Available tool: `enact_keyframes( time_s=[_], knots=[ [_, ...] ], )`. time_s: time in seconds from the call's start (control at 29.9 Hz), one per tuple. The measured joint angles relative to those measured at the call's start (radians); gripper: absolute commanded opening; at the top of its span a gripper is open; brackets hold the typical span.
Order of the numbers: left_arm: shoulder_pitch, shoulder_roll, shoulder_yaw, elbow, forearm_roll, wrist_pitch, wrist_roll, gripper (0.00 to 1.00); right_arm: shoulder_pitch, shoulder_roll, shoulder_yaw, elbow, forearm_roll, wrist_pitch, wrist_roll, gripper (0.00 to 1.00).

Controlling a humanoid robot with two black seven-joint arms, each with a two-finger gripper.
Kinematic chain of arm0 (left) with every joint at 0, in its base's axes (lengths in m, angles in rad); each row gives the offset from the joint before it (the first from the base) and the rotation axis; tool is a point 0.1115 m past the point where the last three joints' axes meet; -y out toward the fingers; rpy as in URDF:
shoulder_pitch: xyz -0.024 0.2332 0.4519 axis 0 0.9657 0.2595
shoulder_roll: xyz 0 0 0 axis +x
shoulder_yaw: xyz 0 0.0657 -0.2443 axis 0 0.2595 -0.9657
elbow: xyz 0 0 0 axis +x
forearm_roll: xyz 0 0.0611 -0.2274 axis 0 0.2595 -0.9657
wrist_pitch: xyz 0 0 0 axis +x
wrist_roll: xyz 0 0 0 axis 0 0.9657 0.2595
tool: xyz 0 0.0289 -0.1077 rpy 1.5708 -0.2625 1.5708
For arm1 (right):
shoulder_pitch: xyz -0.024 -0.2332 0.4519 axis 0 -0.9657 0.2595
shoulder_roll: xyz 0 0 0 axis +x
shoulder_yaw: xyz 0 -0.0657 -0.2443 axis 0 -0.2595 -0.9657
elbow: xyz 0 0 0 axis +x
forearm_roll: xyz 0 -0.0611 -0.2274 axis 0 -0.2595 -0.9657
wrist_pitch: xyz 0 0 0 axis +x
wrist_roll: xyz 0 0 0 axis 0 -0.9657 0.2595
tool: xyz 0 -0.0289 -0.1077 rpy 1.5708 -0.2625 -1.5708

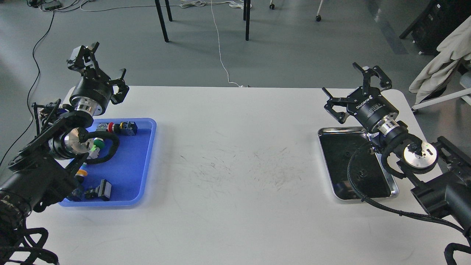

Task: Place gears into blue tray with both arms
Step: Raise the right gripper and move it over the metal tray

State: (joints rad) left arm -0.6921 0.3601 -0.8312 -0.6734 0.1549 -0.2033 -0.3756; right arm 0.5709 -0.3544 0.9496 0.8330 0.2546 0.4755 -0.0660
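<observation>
The white tabletop (235, 165) fills the lower and middle frame; its centre is marked with fine dark scuffs.

Lower left: the blue tray (136, 173) lies flat near the left edge of the tabletop. It holds several push-button switches (121, 127) with red, green and yellow caps, spread along its left half. No gears can be made out in it at this size.

Right of centre: the silver metal tray (340, 130) with a dark bottom lies flat, well apart from the blue tray. Small dark round shapes on its bottom may be gears (362, 172); they are too small to confirm.

Left arm: enters from the lower left and crosses the left side of the blue tray. The left pincer (101, 64) is raised at the upper left, fingers spread, holding nothing.

Right arm: enters from the lower right over the metal tray. The right pincer (355, 82), marked ROBOTIQ, points toward the upper left beyond the far rim of the metal tray, fingers spread, holding nothing.
</observation>
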Motion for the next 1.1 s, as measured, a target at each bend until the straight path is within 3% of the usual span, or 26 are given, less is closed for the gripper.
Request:
enact_keyframes(
  time_s=[1.1],
  knots=[
    [-0.004,0.035,-0.015,-0.008,-0.010,-0.008,-0.013,0.98,0.004,0.005,-0.019,0.019,-0.001,0.005,-0.004,0.99]
  ],
)
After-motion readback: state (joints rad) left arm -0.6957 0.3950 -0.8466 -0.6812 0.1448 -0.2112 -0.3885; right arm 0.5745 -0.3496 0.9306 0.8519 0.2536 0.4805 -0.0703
